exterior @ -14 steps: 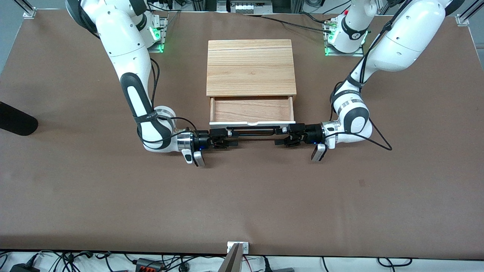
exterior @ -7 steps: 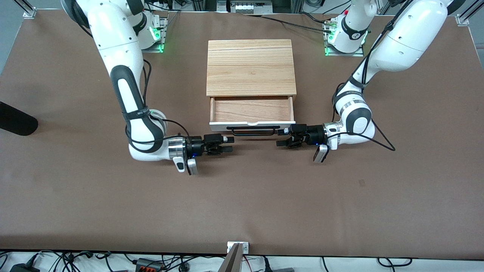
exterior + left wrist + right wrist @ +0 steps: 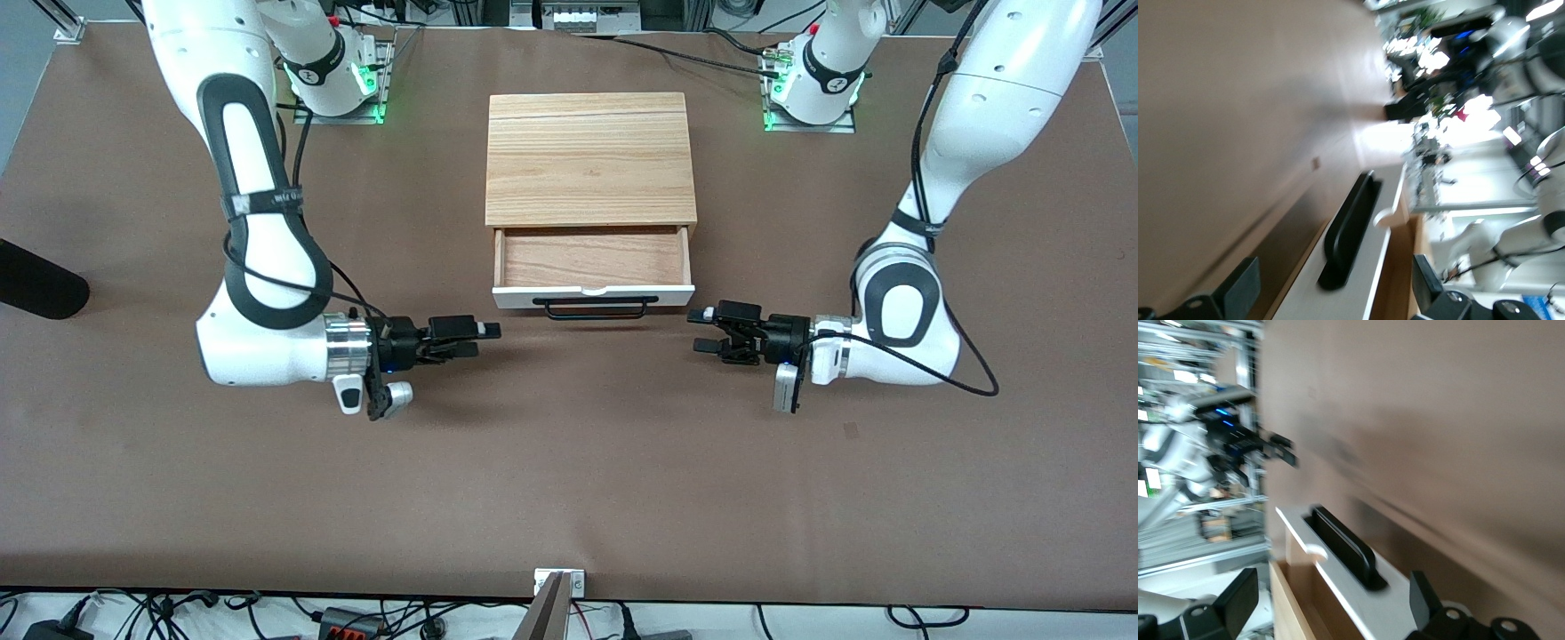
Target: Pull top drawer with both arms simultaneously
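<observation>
While the top drawer (image 3: 593, 267) sits open, the left claw (image 3: 711, 330) and right claw (image 3: 478, 333) flank its handle (image 3: 594, 308), both spread wide, gripping nothing.

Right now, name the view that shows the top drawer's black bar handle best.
The front view: the whole handle shows, with the open left gripper and open right gripper clear of its ends. Both wrist views show it blurred and at a slant.

A brown worktop (image 3: 569, 462) fills the scene; cables (image 3: 373, 618) lie along its edge on a pale floor.
</observation>
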{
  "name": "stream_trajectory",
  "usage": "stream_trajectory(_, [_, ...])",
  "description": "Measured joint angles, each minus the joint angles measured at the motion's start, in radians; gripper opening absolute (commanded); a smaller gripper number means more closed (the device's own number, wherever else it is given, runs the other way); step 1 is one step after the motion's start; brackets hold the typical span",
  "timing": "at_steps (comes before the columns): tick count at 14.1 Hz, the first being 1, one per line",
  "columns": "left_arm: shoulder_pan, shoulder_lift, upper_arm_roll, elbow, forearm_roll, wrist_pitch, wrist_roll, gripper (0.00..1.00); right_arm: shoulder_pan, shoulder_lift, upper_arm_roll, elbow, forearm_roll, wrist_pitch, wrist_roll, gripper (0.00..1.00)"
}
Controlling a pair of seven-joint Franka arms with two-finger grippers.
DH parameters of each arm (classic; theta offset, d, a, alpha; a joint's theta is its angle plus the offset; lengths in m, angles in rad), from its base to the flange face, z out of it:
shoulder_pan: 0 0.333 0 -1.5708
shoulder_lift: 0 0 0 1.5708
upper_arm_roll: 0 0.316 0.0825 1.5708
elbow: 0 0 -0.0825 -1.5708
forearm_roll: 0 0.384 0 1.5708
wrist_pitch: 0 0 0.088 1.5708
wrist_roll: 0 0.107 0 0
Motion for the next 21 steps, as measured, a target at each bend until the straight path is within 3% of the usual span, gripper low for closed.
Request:
stream_trajectory(4, [0.022,-0.003,0.001,0.149,0.314,-0.142,-0.223,1.0,-0.003,-0.101,-0.095,0.002,-0.339,-0.199,0.151,1.0])
stream_trajectory(8, [0.027,-0.017,0.001,0.305,0.561,-0.298,-0.413,1.0,-0.005,-0.171,-0.197,0.05,-0.605,-0.314,0.155,1.0])
stream_trajectory(14, [0.019,-0.136,-0.003,0.399,0.907,-0.485,-0.641,1.0,-0.031,-0.195,-0.249,0.163,-0.758,-0.276,0.278,1.0])
stream_trajectory(16, [0.017,-0.182,-0.004,0.427,1.013,-0.513,-0.659,1.0,-0.123,-0.234,-0.16,0.163,-0.888,-0.234,0.281,1.0])
stream_trajectory(18, [0.017,-0.241,0.008,0.434,1.067,-0.505,-0.69,1.0,-0.264,-0.291,0.004,0.153,-1.058,-0.201,0.327,1.0])
stream_trajectory(20, [0.009,-0.318,0.042,0.401,1.082,-0.476,-0.777,1.0,-0.387,-0.345,0.132,0.133,-1.117,-0.181,0.37,1.0])
stream_trajectory(21, [-0.003,-0.362,0.069,0.363,1.083,-0.451,-0.841,1.0,-0.417,-0.365,0.155,0.125,-1.123,-0.181,0.372,1.0])
